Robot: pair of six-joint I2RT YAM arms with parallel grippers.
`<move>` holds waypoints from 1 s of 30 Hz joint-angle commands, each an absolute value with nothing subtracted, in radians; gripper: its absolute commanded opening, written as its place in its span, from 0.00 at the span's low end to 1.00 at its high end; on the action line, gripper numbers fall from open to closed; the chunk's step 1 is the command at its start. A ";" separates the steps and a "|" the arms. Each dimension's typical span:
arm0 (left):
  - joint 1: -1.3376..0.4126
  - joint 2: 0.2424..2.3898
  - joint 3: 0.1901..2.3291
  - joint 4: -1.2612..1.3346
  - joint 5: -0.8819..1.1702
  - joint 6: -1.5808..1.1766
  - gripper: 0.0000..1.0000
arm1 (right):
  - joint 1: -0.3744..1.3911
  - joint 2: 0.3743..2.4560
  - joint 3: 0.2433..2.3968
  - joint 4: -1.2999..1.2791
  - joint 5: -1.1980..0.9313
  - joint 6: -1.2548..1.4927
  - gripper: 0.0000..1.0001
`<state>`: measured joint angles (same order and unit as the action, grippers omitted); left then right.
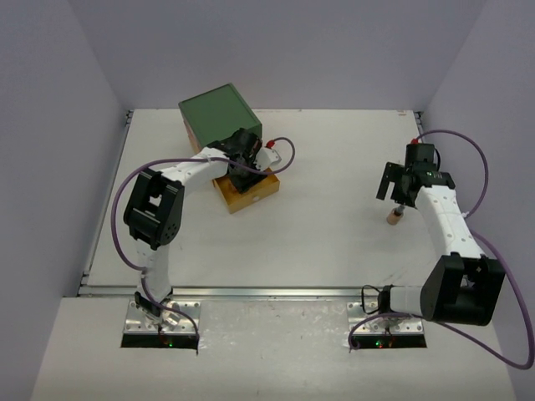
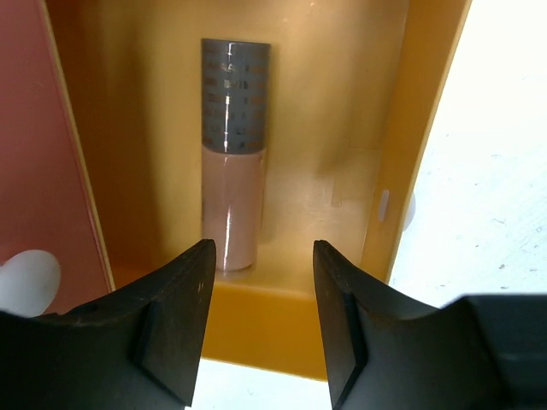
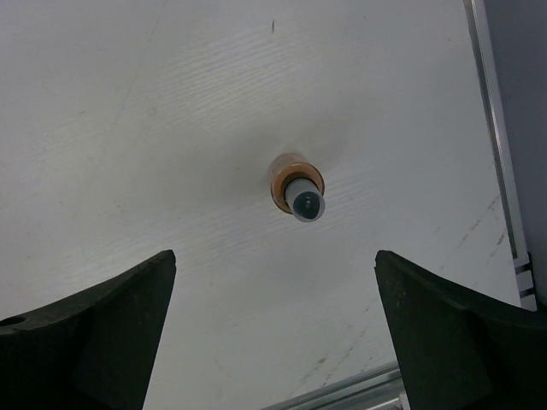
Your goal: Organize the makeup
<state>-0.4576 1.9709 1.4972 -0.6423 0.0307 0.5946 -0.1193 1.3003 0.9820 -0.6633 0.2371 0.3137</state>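
A pale pink makeup bottle (image 2: 232,205) with a grey cap lies flat inside the pulled-out yellow drawer (image 2: 282,316). My left gripper (image 2: 263,249) hovers over the drawer's near end, open, jaws a little apart with nothing between them; the bottle lies just beyond the left fingertip. In the top view the left gripper (image 1: 243,165) hides the drawer's contents. A small amber-brown bottle (image 3: 297,183) with a grey cap stands upright on the table. My right gripper (image 3: 275,260) is wide open above it, not touching. The top view shows that bottle (image 1: 392,217) just below the right gripper (image 1: 394,189).
The green drawer box (image 1: 220,117) stands at the back left, with the yellow drawer (image 1: 266,190) drawn out toward the table's middle. A reddish panel (image 2: 34,128) and a white knob (image 2: 26,282) lie left of the drawer. The table's metal edge (image 3: 359,389) runs near the right gripper.
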 commanded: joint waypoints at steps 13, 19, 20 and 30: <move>-0.462 1.936 1.663 -0.734 0.086 0.555 0.49 | -0.245 1.514 0.902 -0.476 0.112 0.396 0.80; -0.462 1.933 1.674 -0.750 0.092 0.552 0.49 | -0.253 1.589 0.924 -0.441 0.094 0.419 0.65; -0.462 1.933 1.674 -0.750 0.090 0.553 0.49 | -0.253 1.596 0.925 -0.438 0.096 0.420 0.64; -0.462 1.940 1.691 -0.764 0.080 0.565 0.49 | -0.253 1.627 0.916 -0.403 0.138 0.400 0.47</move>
<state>-0.4576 1.9709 1.6324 -0.7613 0.0780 0.5678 -0.2493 1.6237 0.8978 -0.4478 0.1062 0.4038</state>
